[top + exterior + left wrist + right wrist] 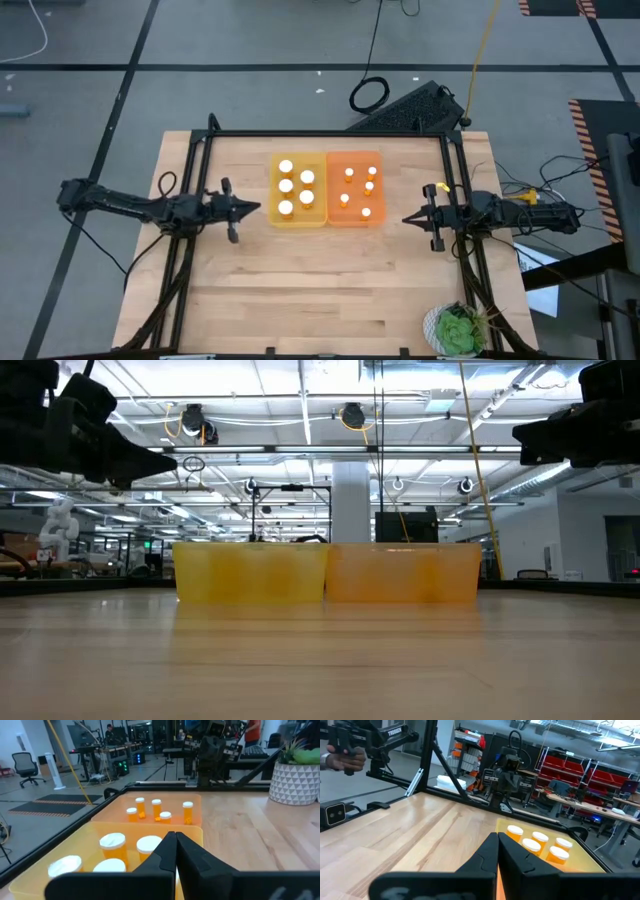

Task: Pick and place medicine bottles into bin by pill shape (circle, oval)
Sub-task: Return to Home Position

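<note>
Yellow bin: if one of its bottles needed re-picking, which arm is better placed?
Left, probably. The left gripper, shut, points at the yellow bin from just beside it. The right gripper would have to reach across the orange bin.

- White lettering on the dark arm (395, 732) at the far side of the desk, right wrist view; looks like "TROSSEN", only partly legible.
- Medicine bottles (113, 845): no label text readable.
- Red bins on shelving (570, 772) in the room: no readable markings.
- Nothing else legible in any view.
</note>
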Controlling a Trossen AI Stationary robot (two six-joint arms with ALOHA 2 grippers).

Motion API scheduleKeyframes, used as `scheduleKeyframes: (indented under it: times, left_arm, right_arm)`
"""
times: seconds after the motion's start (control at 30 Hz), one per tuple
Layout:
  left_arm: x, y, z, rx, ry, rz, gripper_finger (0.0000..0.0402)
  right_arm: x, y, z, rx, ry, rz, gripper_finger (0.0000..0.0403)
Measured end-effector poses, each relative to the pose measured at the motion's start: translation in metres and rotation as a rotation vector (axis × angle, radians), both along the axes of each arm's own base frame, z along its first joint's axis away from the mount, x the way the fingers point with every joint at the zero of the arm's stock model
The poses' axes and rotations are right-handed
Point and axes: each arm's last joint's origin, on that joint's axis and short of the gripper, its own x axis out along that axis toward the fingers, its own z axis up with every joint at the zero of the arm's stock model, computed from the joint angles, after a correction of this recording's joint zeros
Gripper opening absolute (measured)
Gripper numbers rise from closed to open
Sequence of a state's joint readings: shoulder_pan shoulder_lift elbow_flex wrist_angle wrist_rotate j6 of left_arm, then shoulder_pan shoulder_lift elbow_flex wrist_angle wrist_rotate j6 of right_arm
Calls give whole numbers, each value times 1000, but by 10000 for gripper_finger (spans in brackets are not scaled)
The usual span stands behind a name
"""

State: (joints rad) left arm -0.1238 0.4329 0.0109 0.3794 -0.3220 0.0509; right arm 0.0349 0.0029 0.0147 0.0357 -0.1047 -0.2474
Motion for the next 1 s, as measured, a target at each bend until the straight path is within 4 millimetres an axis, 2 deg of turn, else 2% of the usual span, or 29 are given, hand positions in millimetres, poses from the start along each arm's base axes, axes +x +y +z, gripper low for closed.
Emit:
scheduleKeyframes:
  times: [0.3,0.5,0.77,1.0]
  left_arm:
    - [-11,1,0,-11,4,-15,2]
    - [-18,-2,0,-4,0,-145,2]
    - [-27,2,11,31,-130,-185,2]
    - [-27,8,4,5,-69,-237,2]
  right_arm:
    - [0,0,0,0,-1,0,0]
    - [0,0,0,0,-2,0,0]
    - [0,0,0,0,-3,0,0]
    - [0,0,0,0,-4,0,0]
